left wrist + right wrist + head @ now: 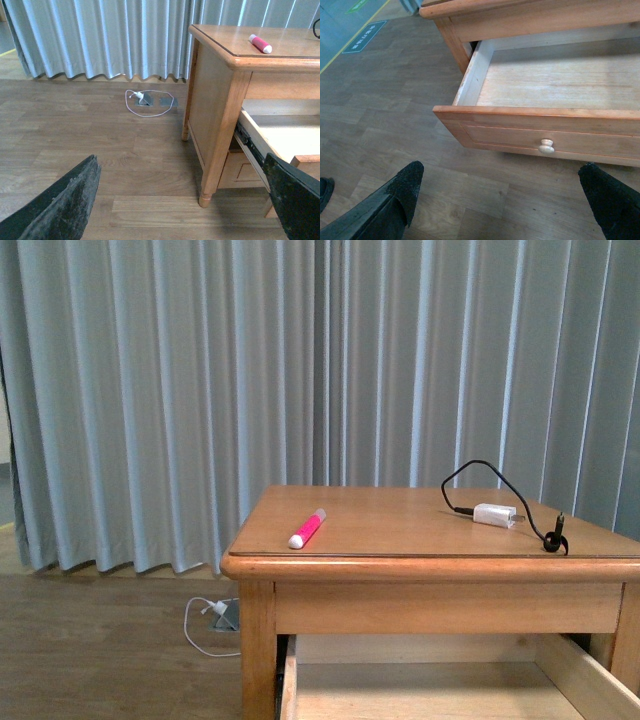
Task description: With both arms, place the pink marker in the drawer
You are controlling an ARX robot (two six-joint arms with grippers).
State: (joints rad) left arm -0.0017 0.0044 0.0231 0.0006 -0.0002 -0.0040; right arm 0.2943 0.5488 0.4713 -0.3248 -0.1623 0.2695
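The pink marker [307,528] lies on the nightstand's top near its left front corner, pale cap toward the front; the left wrist view also catches this marker [260,43]. The drawer [300,680] stands pulled out and empty, its front panel and round knob [546,146] plain in the right wrist view. My left gripper [182,197] is open above the floor, left of the nightstand and well below the marker. My right gripper [502,197] is open over the floor just in front of the drawer front. Neither arm shows in the front view.
A white charger plug [495,515] with a black cable lies on the right of the nightstand top [400,540]. A white cord and floor socket [145,98] sit on the wooden floor by the grey curtain [200,390]. A dark shoe-like shape [324,190] shows at one edge.
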